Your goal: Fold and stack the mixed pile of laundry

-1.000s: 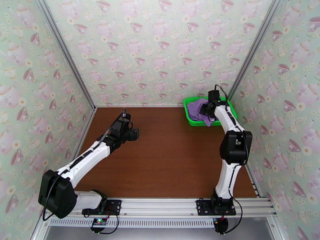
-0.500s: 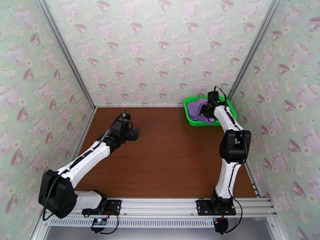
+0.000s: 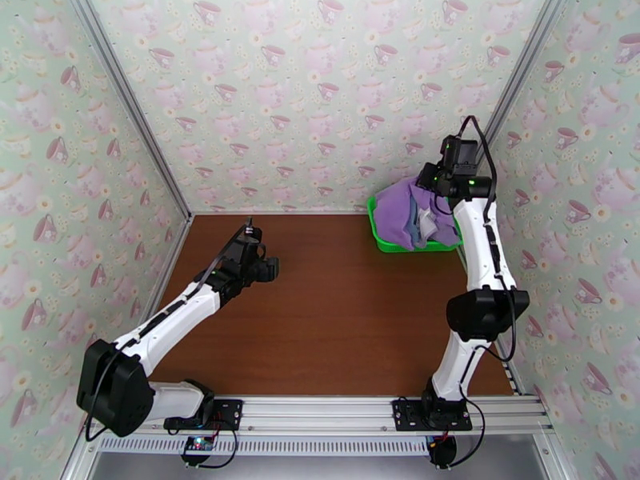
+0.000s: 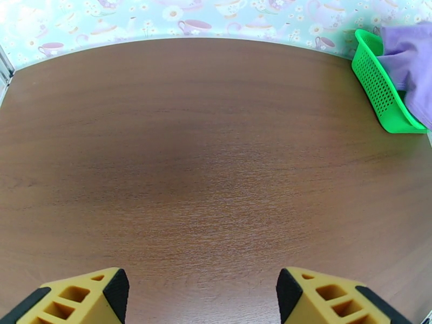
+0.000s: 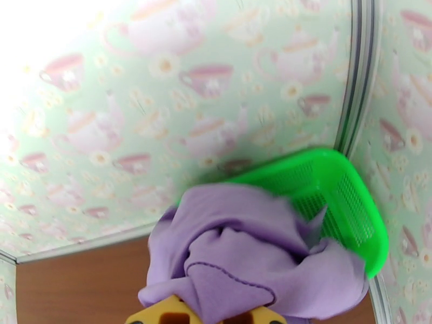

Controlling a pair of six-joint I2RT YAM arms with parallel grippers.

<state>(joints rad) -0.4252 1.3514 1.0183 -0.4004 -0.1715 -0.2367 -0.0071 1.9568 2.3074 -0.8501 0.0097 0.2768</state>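
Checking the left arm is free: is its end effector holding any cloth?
No, the left end effector is open over the table, gripping nothing.

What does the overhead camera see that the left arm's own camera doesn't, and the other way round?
Overhead: both arms, with the right gripper raised above the green basket, clutching a purple garment with blue-grey cloth hanging alongside. Left wrist: a close look at the left gripper, its yellow fingers spread over bare wood. Both: the basket, the purple garment and the brown table.
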